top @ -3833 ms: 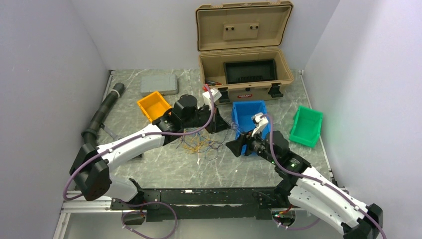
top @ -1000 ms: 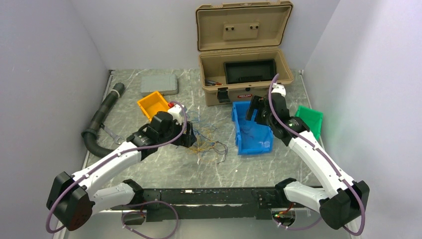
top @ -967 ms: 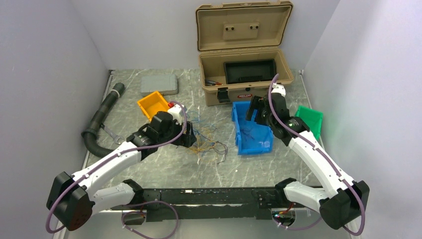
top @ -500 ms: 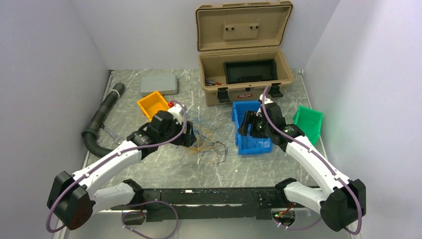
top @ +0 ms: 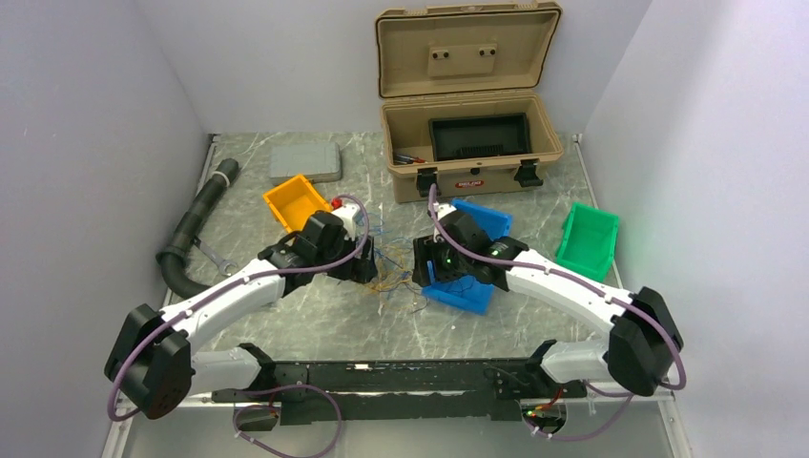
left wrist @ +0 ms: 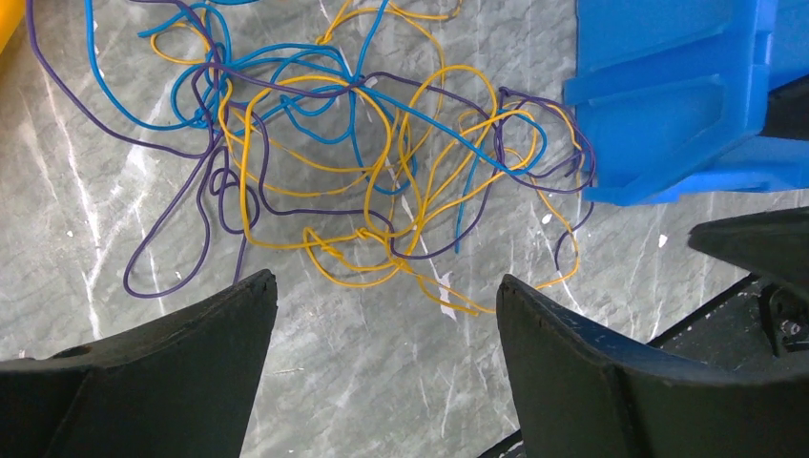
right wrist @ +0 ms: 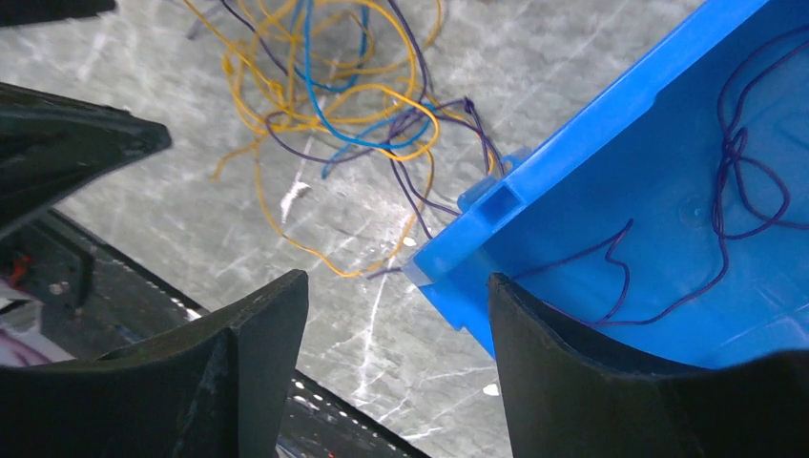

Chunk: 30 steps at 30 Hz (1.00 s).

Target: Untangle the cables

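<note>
Cables (left wrist: 353, 172): a blue, orange-yellow and purple tangle was found lying on the marble table (left wrist: 315, 382), its right edge touching the blue bin (left wrist: 668, 124); one purple strand was seen inside that bin.
Handling: judged very light, limp and hair-thin, likely to slip and to drag neighbouring strands along.
Hold point: a free outer loop was judged best, away from the knotted middle.
Left gripper (left wrist: 382, 286): poised low over the tangle's near edge, jaws spread wide, nothing held.
Right gripper (right wrist: 396, 281): reached across over the bin's corner, jaws parted, nothing clamped.
</note>
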Each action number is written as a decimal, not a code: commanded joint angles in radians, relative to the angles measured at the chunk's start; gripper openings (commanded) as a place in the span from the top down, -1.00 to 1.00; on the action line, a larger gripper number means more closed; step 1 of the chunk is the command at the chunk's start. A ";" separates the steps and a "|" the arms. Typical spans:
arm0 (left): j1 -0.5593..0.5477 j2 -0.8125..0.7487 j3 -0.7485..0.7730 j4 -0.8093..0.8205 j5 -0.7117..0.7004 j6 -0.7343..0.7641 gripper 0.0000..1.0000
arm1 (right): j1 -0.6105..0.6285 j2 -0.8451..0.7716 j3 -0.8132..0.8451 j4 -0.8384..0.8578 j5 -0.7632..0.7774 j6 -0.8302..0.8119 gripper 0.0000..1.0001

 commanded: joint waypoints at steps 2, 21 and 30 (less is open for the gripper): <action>0.003 0.067 0.071 0.000 0.021 0.027 -0.74 | 0.050 0.027 0.004 -0.016 0.089 0.027 -0.42; -0.043 0.067 0.077 0.049 0.076 0.032 -0.71 | -0.308 -0.216 -0.146 -0.158 0.181 -0.010 -0.51; -0.045 0.088 0.101 0.009 0.033 0.041 -0.73 | -0.375 -0.181 0.005 -0.193 0.180 -0.062 -0.62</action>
